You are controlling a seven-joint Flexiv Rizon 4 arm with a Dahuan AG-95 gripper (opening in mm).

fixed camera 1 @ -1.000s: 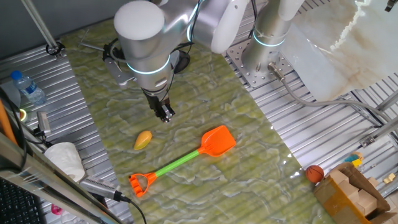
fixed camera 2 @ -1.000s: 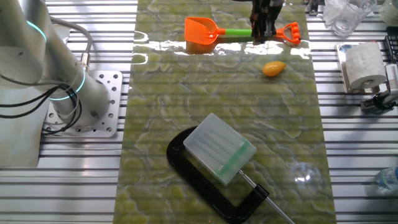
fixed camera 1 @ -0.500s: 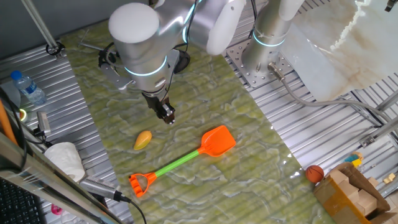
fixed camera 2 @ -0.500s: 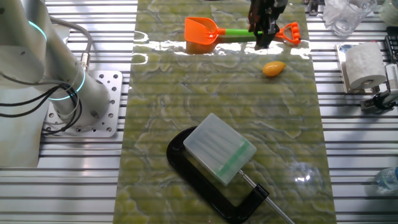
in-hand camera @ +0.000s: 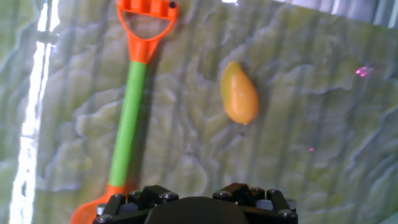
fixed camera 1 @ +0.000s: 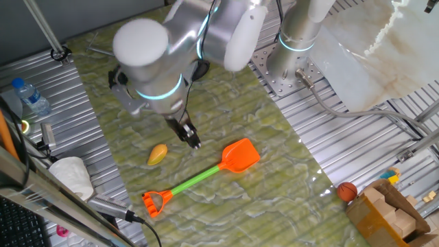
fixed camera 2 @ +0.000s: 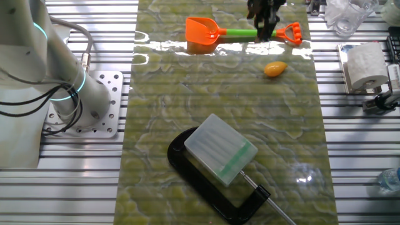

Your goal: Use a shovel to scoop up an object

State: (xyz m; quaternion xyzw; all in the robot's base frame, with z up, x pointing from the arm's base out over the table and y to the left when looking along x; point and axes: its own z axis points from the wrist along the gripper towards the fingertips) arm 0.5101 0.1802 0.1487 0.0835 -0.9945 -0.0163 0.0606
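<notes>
Nearby, gripper [fixed camera 1: 193, 142] above shovel [fixed camera 1: 206, 174], empty

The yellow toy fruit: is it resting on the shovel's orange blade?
No. The yellow fruit lies on the green mat, apart from the shovel, whose blade holds nothing.

No readable text, label, brand, number or sign anywhere in my views. Water bottle [fixed camera 1: 30, 97], far side of the mat from my base: label too small to read. Paper roll [fixed camera 2: 365, 65] beside the mat: blank. My shovel [fixed camera 1: 200, 175], plain orange and green, no marking. Wooden blocks [fixed camera 1: 387, 211] near the shovel's blade end: nothing printed that I can make out
</notes>
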